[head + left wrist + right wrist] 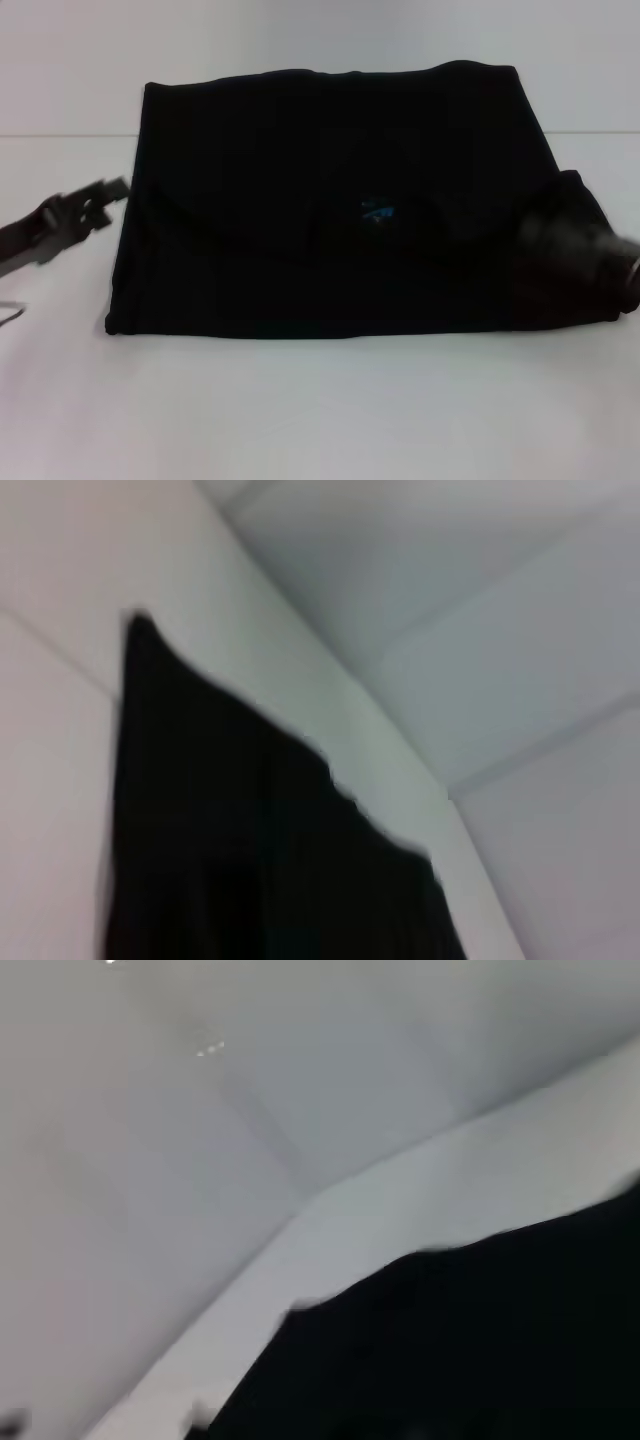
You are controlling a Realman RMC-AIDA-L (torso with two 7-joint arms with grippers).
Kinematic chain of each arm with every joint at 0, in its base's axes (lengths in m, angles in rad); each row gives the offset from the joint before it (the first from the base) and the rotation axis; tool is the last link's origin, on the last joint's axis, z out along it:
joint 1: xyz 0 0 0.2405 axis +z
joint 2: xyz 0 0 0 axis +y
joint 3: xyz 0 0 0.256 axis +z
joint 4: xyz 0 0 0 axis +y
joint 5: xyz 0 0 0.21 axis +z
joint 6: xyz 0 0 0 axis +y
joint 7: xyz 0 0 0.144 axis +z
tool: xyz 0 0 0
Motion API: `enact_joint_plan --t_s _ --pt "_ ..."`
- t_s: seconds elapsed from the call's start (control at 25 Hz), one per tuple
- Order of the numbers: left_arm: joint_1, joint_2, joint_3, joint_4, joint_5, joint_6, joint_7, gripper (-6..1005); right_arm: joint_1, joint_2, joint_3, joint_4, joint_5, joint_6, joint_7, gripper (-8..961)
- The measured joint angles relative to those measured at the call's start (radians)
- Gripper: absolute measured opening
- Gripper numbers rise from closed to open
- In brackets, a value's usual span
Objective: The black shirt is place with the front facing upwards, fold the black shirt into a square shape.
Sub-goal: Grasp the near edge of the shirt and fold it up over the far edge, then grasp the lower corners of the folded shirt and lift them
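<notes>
- Head view: the black shirt point(330, 200) lies folded into a broad rectangle across the middle of the frame, flat on the white surface point(320, 410).
- Its near edge runs almost straight along the lower middle of the frame; the far edge is slightly wavy and sits in the upper part of the frame, above a faint seam line in the surface.
- The shirt's left edge slants a little, ending in a squared corner at lower left; its right side bulges outward in a rounded fold towards the right edge of the frame.
- A curved fold line crosses the middle of the cloth, and a small blue neck label point(377, 212) shows just right of centre. Its writing is too small to read, and no printed lettering shows on the upward face.
- Bare surface lies open along the whole lower band of the frame and along the left side.
- The left gripper point(95, 205) hangs at middle left, just beside the shirt's left edge and apart from it; it is open.
- The right gripper point(590, 265) sits at middle right against the bulging fold, blurred; its state I cannot tell.
- Left wrist view: a pointed corner of the shirt point(250, 850) on the pale surface.
- Right wrist view: dark cloth point(480, 1350) fills the lower right.
</notes>
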Motion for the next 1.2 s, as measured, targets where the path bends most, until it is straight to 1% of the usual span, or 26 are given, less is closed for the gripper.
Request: enact_joint_plan --t_s 0.04,0.08,0.12,0.16,0.24,0.32,0.4,0.52,0.64,0.76,0.92,1.04,1.2 --pt "0.015 0.026 0.046 0.003 0.000 0.034 -0.036 657 -0.007 -0.001 -0.020 -0.002 -0.017 -0.037 -0.044 725" --pt "0.023 0.044 0.078 0.006 0.001 0.059 -0.063 705 -0.014 0.000 -0.048 -0.003 -0.037 -0.076 -0.096 753" --pt "0.031 0.057 0.104 0.011 0.003 0.077 -0.083 712 -0.018 0.001 -0.066 -0.003 -0.051 -0.097 -0.133 781" --pt "0.044 0.076 0.139 0.033 0.027 0.100 -0.128 718 -0.022 0.005 -0.086 -0.003 -0.069 -0.118 -0.174 809" --pt "0.046 0.079 0.145 0.048 0.050 0.106 -0.144 732 -0.028 0.015 -0.124 -0.002 -0.104 -0.142 -0.251 865" --pt "0.044 0.079 0.149 0.069 0.098 0.113 -0.153 745 -0.031 0.027 -0.161 0.007 -0.131 -0.153 -0.310 890" --pt "0.039 0.075 0.150 0.083 0.137 0.113 -0.144 745 -0.030 0.032 -0.199 0.029 -0.143 -0.152 -0.361 915" --pt "0.029 0.069 0.166 0.086 0.153 0.112 -0.114 744 -0.024 0.032 -0.232 0.061 -0.144 -0.144 -0.399 927" --pt "0.024 0.061 0.217 0.091 0.154 0.095 -0.106 744 -0.020 0.033 -0.256 0.066 -0.144 -0.135 -0.413 927" --pt "0.018 0.057 0.259 0.093 0.154 0.068 -0.106 743 -0.020 0.033 -0.264 0.067 -0.144 -0.127 -0.419 926" --pt "0.016 0.048 0.269 0.102 0.155 0.035 -0.099 743 -0.020 0.033 -0.265 0.067 -0.142 -0.122 -0.419 926" --pt "0.016 0.047 0.274 0.103 0.156 0.016 -0.095 742 -0.017 0.034 -0.265 0.068 -0.140 -0.113 -0.420 927" --pt "0.010 0.046 0.303 0.099 0.160 -0.013 -0.094 741 -0.006 0.035 -0.266 0.079 -0.139 -0.104 -0.420 927"
